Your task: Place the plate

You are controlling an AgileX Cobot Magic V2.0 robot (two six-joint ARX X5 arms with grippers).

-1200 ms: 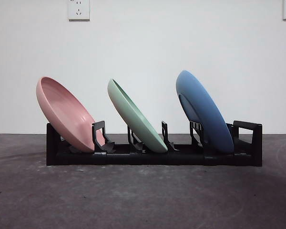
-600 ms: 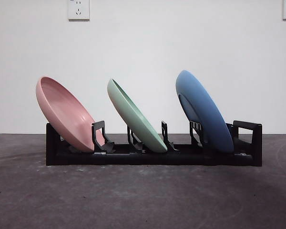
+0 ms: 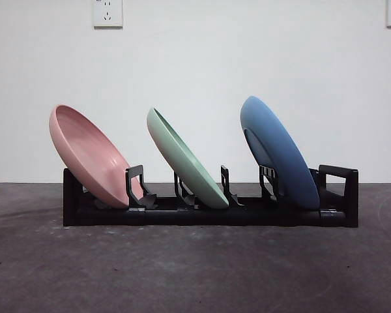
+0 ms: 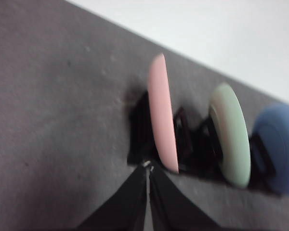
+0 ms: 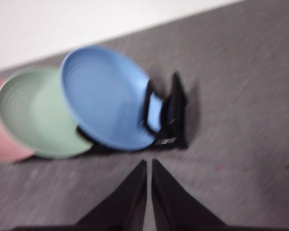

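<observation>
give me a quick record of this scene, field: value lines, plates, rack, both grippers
rack: black dish rack on the grey table
pink plate: end slot, leaning
green plate: middle slot, leaning
blue plate: other end slot, leaning
left gripper: jaws shut, holding nothing, off the rack near the pink plate's end
right gripper: jaws shut, holding nothing, off the rack near the blue plate's end
task state: all three plates sit in the rack

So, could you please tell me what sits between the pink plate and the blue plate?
The green plate, in the black rack's middle slot, seen in the front view.
</observation>
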